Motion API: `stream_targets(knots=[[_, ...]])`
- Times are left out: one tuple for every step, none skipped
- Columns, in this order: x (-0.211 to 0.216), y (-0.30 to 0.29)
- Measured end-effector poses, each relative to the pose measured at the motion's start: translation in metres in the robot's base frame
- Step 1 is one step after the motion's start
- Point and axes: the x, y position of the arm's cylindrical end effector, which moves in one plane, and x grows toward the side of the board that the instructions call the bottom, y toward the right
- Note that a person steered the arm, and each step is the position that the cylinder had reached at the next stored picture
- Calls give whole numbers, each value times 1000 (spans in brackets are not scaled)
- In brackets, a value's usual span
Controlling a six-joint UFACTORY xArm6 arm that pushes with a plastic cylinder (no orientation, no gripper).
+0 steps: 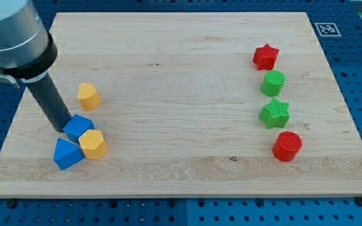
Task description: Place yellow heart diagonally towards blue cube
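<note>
The yellow heart [88, 95] lies at the view's left, above and slightly right of the blue cube [78, 127], with a small gap between them. My tip [61, 129] sits against the blue cube's left edge, below and left of the yellow heart. The dark rod rises from the tip up and to the left to the grey arm body. A yellow hexagon [93, 144] touches the blue cube's lower right side. A blue triangle [66, 154] sits just below the cube and left of the hexagon.
At the view's right stand a red star [266, 56], a green cylinder [273, 82], a green star [274, 113] and a red cylinder [287, 145] in a rough column. The wooden board [181, 176] lies on a blue perforated table.
</note>
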Motion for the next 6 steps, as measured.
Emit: stream_targets(knots=[[-12, -2], [-36, -15], [-47, -8], [-47, 16], [-46, 46], [-47, 63]])
